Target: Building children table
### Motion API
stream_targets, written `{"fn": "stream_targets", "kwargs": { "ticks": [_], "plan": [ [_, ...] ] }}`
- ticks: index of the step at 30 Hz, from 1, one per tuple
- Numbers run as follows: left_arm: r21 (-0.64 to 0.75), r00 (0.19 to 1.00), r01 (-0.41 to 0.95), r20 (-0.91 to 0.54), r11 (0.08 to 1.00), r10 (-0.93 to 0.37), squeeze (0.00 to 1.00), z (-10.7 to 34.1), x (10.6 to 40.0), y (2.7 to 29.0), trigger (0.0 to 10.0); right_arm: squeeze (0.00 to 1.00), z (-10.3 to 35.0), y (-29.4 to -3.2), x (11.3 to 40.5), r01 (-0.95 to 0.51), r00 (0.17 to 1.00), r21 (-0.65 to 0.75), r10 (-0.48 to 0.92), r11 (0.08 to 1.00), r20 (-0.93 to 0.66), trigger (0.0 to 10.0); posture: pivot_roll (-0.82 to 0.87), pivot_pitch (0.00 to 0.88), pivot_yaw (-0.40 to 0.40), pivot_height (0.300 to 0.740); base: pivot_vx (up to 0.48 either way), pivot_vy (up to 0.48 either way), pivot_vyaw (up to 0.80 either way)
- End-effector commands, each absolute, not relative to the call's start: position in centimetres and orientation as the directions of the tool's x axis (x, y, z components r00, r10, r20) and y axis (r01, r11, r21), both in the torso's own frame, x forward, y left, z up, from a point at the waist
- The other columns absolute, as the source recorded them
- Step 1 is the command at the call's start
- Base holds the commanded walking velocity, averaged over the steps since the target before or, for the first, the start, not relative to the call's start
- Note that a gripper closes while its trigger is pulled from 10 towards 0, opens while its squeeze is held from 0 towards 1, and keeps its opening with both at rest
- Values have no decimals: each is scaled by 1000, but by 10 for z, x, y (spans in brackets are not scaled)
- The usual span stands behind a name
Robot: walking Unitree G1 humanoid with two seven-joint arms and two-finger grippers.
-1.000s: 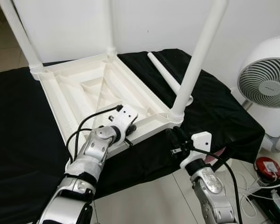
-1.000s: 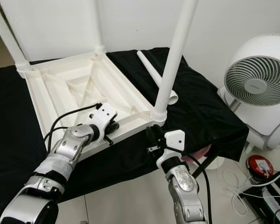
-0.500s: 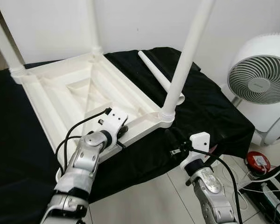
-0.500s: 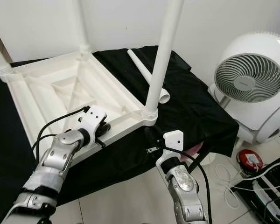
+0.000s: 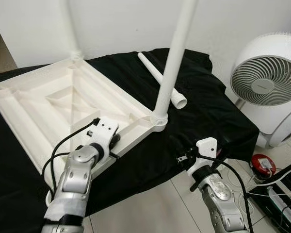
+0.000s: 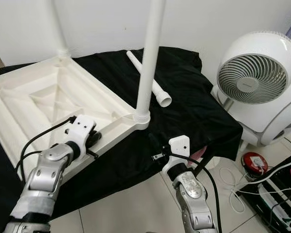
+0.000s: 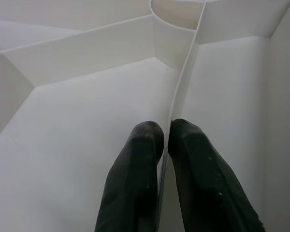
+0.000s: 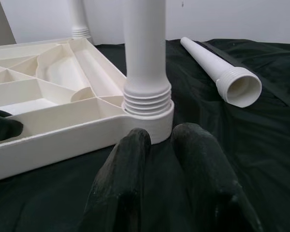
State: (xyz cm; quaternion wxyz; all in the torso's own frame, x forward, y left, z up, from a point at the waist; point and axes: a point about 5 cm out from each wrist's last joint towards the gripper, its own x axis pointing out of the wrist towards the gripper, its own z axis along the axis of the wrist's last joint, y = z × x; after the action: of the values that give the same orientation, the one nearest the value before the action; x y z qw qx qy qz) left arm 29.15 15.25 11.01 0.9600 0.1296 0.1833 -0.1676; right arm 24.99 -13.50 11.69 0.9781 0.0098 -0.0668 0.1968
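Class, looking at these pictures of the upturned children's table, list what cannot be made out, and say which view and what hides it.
- Tops of the screwed-in table legs: cut off by the upper edge of the eye views.
- Left corner of the upturned tabletop: cut off by the eye views' left edge.
- Near corner of the tabletop: hidden behind the left arm.
- Left claw: shut on a thin rib; the rib's lower part is hidden between its fingers.

Pretty bright, even indoor light all round, soft shadows only. White tabletop (image 5: 63,107) nearly blows out against the black cloth (image 5: 208,116). Wrist views sharp further out, close-up fingers (image 7: 135,183) a bit soft.
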Motion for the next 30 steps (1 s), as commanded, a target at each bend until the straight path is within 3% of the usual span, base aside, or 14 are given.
{"fn": "stream_targets", "kwargs": {
  "ticks": [1,6,11,12,16,17,18,19,25,29,30],
  "plan": [
    [346,820,-48,-522,937,234,0,73,267,219,0,0,115,-137,250,-385,915,-19,385,923,120,10000,-39,21,-55,740,0,0,0],
    [347,805,-82,-530,934,267,0,72,260,222,0,0,115,-135,251,-394,911,-22,393,919,122,10000,-36,18,-58,740,0,0,0],
    [295,834,-4,-526,955,165,0,70,273,187,0,0,116,-134,254,-400,908,-27,400,916,128,10000,-38,12,-58,740,0,0,0],
    [274,845,38,-522,961,115,0,71,278,176,10000,0,116,-134,254,-400,907,-27,400,916,128,10000,-40,11,-55,740,0,0,0],
    [251,859,93,-510,963,50,0,74,283,161,10000,0,116,-133,253,-400,907,-28,400,916,128,10000,-44,11,-50,740,0,0,0],
    [224,880,146,-474,964,-23,0,79,288,149,10000,0,116,-134,253,-394,910,-28,394,919,129,10000,-46,11,-44,740,0,0,0],
    [208,892,181,-447,961,-71,780,83,291,141,10000,0,116,-135,253,-390,912,-28,390,921,130,10000,-46,11,-44,740,0,0,0],
    [184,903,219,-411,958,-128,1000,89,293,133,10000,0,116,-135,253,-384,914,-27,384,923,131,10000,-50,12,-36,740,0,0,0],
    [106,909,337,-297,936,-293,1000,111,296,118,10000,0,115,-135,251,-369,920,-19,369,929,133,10000,-52,16,-21,740,0,0,0],
    [138,903,399,-231,907,-362,984,123,295,116,10000,0,114,-135,251,-367,921,-16,366,930,134,10000,-49,19,-18,740,0,0,0],
    [150,892,437,-195,887,-407,306,130,293,118,10000,0,114,-134,251,-367,921,-14,365,930,134,10000,-46,21,-17,740,0,0,0]
  ]
}}
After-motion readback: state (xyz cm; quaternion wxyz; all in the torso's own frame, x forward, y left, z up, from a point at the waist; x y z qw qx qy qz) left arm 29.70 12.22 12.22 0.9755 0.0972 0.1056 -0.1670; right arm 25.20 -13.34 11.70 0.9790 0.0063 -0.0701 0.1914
